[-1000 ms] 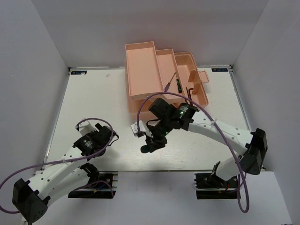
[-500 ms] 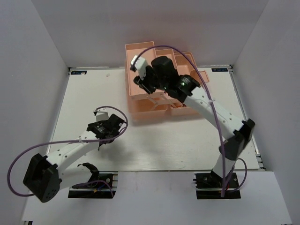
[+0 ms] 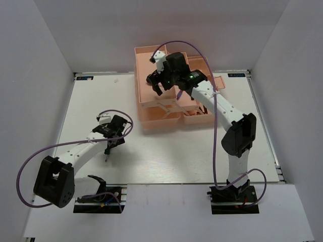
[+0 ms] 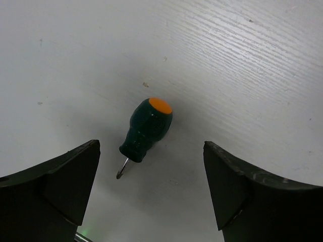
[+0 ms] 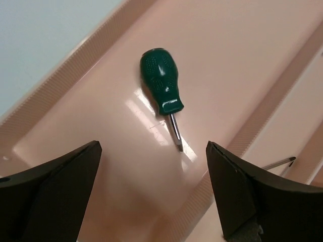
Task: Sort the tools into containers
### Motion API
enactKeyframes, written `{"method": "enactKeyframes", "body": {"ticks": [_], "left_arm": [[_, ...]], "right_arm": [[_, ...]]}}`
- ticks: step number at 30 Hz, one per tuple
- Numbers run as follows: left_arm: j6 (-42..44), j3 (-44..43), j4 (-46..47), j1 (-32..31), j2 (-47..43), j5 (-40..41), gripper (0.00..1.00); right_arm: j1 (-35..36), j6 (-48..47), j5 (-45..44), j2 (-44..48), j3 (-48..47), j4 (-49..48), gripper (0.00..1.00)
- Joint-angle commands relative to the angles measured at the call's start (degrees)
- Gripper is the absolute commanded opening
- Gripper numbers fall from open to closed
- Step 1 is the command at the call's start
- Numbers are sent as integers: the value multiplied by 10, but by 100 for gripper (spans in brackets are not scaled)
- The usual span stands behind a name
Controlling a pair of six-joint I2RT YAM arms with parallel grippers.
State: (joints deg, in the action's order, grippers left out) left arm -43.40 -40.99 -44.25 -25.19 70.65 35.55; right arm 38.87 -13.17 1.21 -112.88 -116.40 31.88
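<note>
One stubby green-handled screwdriver [image 5: 161,80] lies loose in a compartment of the salmon-pink toolbox [image 3: 146,63]. My right gripper [image 5: 154,166] hangs open just above it, over the toolbox's left tray [image 3: 155,85]. A second green screwdriver with an orange cap [image 4: 148,132] lies on the white table, tip towards the camera. My left gripper [image 4: 151,169] is open above it, its fingers on either side and well apart from the handle. From above, this gripper [image 3: 108,149] sits left of the toolbox's front and the tool shows below it.
A thin metal shaft tip [image 5: 280,162] shows in the neighbouring compartment past a ridged divider. The right arm covers the toolbox's middle trays [image 3: 197,117]. White walls enclose the table [image 3: 202,151] on three sides. Purple cables loop off both arms.
The right arm swung from mid-table up over the toolbox and opened, leaving a green screwdriver in the tray. The left arm reached forward over the other screwdriver.
</note>
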Motion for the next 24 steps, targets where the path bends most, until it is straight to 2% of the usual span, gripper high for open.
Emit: {"method": "enactKeyframes", "body": {"ticks": [1,3,4,9,13,15,18,19,20,22,23,24], "left_arm": [[30,-5,33,28,19,-43,93],[43,7,51,38,28,-63,93],[43,7,51,49,37,-68,90],[61,14,75,68,79,-98,79],[68,14,80,74,98,-113,62],[68,14,80,80,98,-118,58],[81,14,91,85,98,-133,47],[81,7,91,85,92,-138,39],[81,7,91,85,87,-145,25],[91,-17,83,85,69,-152,16],[91,-28,77,79,36,-152,6],[98,-52,77,72,15,-158,0]], "right_arm": [[-26,66,69,64,42,-21,90],[-49,89,94,115,75,-52,90],[-55,108,102,144,124,-60,90],[-102,143,143,229,198,-96,90],[-132,169,172,263,236,-110,90],[-148,181,182,283,263,-124,90],[-164,190,204,309,296,-131,90],[-165,191,206,320,303,-132,90],[-170,191,222,325,322,-132,90],[-176,178,234,350,341,-126,90],[-180,163,242,354,347,-118,90],[-179,155,257,379,375,-111,90]]}}
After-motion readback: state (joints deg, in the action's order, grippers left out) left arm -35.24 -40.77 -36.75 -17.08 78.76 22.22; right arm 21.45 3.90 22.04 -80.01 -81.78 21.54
